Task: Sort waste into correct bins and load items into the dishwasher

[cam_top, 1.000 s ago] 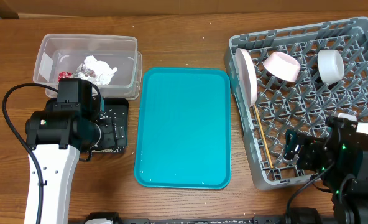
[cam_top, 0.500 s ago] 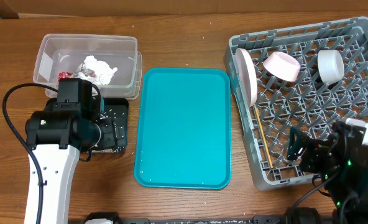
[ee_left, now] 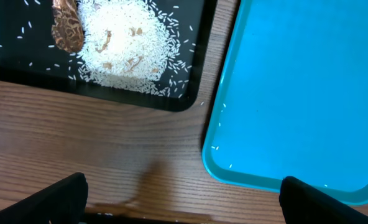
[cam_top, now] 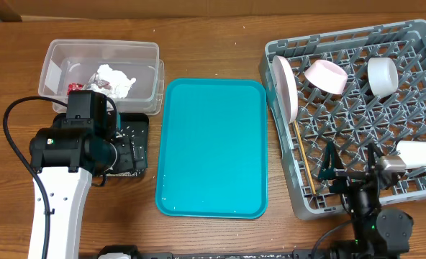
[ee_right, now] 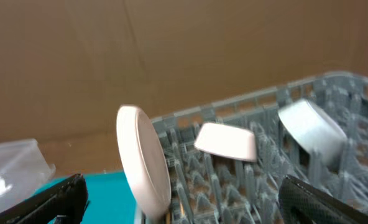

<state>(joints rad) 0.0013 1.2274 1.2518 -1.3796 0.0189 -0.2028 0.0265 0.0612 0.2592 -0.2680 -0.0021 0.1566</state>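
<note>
Dishes filled the far half of the grey dish rack at the right of the wooden table. The large white plate stood on edge along the rack's left side, the pinkish bowl leaned tilted just beside it, and the pale grey-blue bowl sat tilted farther right. The small white cup lay on its side near the rack's right edge, and the wooden chopsticks lay on the lattice floor close to the left wall, nearer than the plate. The right gripper hung over the near part of the rack, jaws spread wide with nothing between them. Its wrist view looked across the pegs at the plate and both bowls. The teal serving tray lay in the middle of the table, between the rack and the bins. At the far left the clear tub held the crumpled napkin and the red wrapper. Just beside the tub, the black tray was partly hidden from overhead by the left arm. It carried a heap of rice grains, with the brown food scrap at the heap's edge. The left gripper hovered over bare wood near the corners of the black tray and the teal tray, its jaws wide apart and holding nothing.
</note>
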